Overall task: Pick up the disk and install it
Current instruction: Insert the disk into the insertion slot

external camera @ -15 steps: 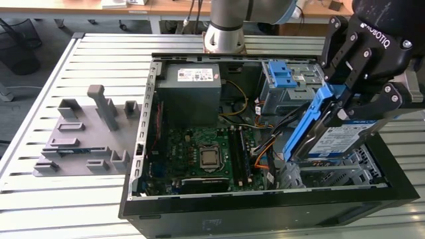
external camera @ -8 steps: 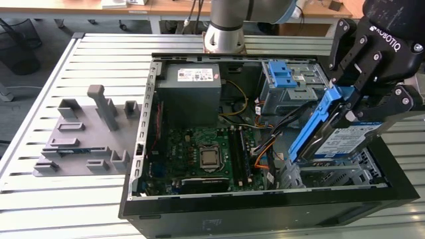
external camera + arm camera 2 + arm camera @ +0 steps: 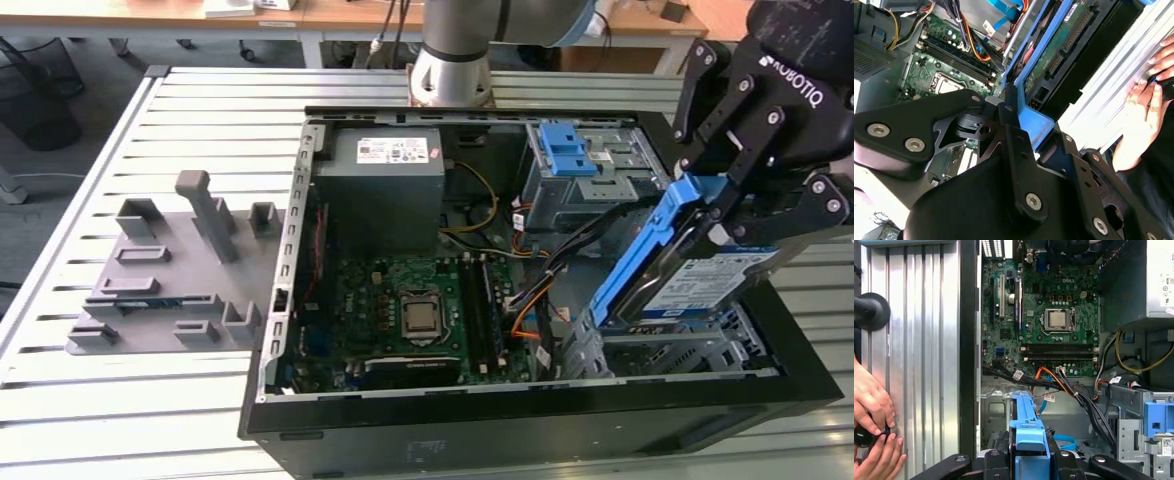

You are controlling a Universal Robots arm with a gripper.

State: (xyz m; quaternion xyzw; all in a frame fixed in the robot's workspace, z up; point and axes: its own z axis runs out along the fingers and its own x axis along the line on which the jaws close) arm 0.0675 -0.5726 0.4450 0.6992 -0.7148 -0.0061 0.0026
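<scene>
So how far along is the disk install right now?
Done: the disk is picked up, clamped by its blue frame in the gripper. In hand: it hangs tilted over the metal drive cage at the exterior view's right of the open computer case. Left: it is not yet seated in the cage.

We see a slatted metal desk (image 3: 107, 400) bearing an open black computer case (image 3: 534, 425) — just beside the case, toward the exterior view's left, lies a grey moulded fixture (image 3: 167, 300).
</scene>
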